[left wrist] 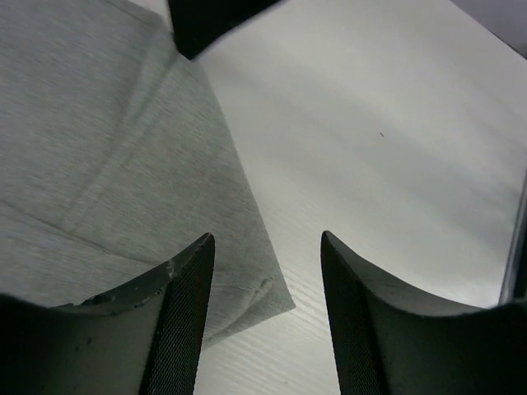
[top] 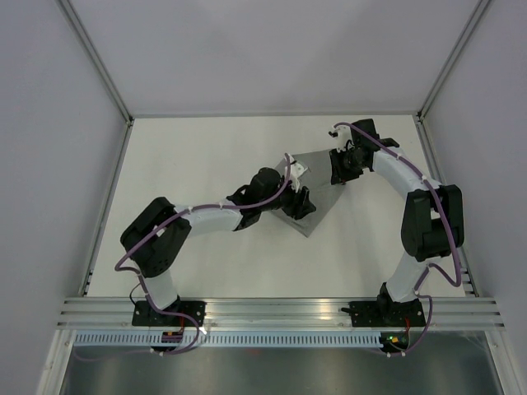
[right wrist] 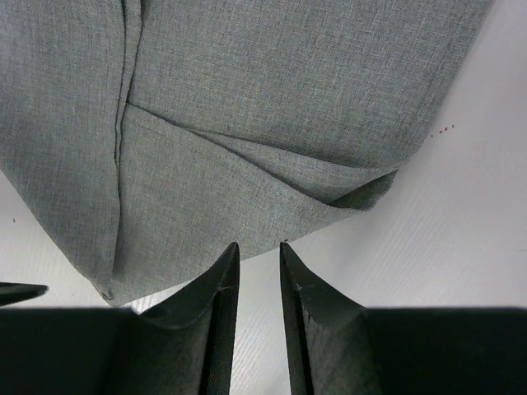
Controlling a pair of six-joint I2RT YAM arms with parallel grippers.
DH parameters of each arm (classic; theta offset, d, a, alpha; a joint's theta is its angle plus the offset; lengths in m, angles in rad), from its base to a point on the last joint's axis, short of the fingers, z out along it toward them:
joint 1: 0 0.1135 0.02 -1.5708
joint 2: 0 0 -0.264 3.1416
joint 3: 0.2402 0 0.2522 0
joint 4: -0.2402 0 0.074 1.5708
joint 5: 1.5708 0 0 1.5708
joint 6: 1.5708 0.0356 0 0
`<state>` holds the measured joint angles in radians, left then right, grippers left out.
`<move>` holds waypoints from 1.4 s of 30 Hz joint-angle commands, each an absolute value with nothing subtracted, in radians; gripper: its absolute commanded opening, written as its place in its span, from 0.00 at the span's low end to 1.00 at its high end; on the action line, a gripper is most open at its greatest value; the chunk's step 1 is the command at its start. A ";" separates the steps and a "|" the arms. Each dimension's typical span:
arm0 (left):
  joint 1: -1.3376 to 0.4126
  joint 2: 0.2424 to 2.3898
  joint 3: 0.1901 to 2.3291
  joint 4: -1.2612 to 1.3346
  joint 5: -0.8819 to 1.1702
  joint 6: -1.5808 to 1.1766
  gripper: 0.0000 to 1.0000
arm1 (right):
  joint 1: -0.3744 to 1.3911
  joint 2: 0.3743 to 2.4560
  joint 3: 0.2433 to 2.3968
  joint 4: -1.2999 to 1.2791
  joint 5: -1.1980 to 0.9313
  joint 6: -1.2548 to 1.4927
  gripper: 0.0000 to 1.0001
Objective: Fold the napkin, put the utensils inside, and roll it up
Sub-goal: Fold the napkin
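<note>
Mid-table, toward the right: folded napkin (top: 317, 193) between both grippers.
Left gripper (left wrist: 265, 313) spread wide over its corner; right gripper (right wrist: 255, 280) nearly shut, empty, at its edge.

The napkin (right wrist: 247, 123) under me is plain mid-grey, a fine heathered weave with no pattern. Beside the napkin, the table (left wrist: 395, 148) is white with faint grain. My fingers (right wrist: 206, 329) are matte black, my arms white with purple cables.
</note>
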<state>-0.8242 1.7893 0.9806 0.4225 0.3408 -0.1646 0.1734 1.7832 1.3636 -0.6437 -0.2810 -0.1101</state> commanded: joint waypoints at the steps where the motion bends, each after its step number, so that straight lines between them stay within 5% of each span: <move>1: -0.783 1.726 1.066 0.349 0.146 -0.201 0.60 | 0.179 1.796 1.385 -0.660 -0.253 -0.115 0.32; 10: -0.611 1.822 1.271 0.048 -0.069 -0.314 0.55 | 0.179 1.848 1.407 -0.715 -0.253 -0.126 0.32; 21: -0.532 2.031 1.442 -0.169 -0.094 -0.394 0.47 | 0.179 1.862 1.332 -0.741 -0.221 -0.184 0.29; 42: -0.531 2.000 1.252 -0.092 -0.064 -0.495 0.42 | 0.181 2.055 1.457 -0.735 -0.150 -0.186 0.27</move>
